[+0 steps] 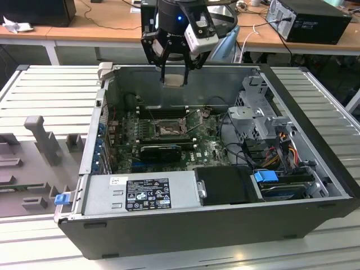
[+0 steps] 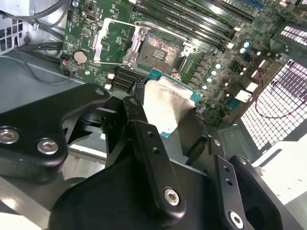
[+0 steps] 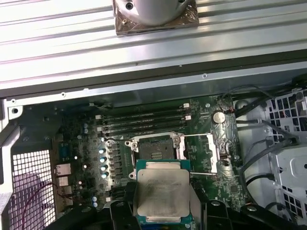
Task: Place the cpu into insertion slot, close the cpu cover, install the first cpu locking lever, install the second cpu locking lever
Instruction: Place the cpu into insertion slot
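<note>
An open black computer case (image 1: 185,225) is lying on its side across the middle of the ribbed grey worktop (image 1: 50,84). Inside it, a silver power supply (image 1: 140,194) is sitting along one wall and a metal drive cage (image 1: 259,112) is standing toward the exterior view's right. A grey moulded tray (image 1: 34,152) is resting at the worktop's edge on the exterior view's left, and on the green motherboard (image 3: 229,143) a coin cell battery (image 3: 218,116) is sitting near the long black memory slots (image 3: 144,120).
</note>
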Controlling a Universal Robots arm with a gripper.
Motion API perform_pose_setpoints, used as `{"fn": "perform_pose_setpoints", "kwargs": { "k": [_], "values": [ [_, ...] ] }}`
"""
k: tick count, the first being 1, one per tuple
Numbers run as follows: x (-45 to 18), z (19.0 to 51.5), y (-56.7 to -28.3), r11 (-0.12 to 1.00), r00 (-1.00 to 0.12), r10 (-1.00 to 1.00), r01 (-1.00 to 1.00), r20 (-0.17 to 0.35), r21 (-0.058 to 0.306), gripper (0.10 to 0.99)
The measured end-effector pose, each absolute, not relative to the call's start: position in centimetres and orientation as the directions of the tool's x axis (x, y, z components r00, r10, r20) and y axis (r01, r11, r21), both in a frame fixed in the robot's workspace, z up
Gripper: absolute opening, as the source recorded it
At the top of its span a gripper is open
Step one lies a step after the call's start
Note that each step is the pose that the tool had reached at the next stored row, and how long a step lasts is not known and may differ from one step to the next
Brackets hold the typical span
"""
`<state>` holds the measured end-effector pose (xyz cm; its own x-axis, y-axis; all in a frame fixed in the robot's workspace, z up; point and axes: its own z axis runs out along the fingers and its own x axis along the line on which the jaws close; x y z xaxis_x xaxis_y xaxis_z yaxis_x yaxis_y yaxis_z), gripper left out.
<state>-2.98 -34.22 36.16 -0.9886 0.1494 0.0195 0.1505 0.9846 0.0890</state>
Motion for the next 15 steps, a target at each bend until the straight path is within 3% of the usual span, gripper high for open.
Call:
{"fn": "perform_pose_setpoints", "kwargs": {
  "k": [15],
  "values": [
    [-2.98, 36.09, -34.22, 0.952, -0.956, 0.293, 0.293, 0.019, 0.089, 0.525]
  ]
}}
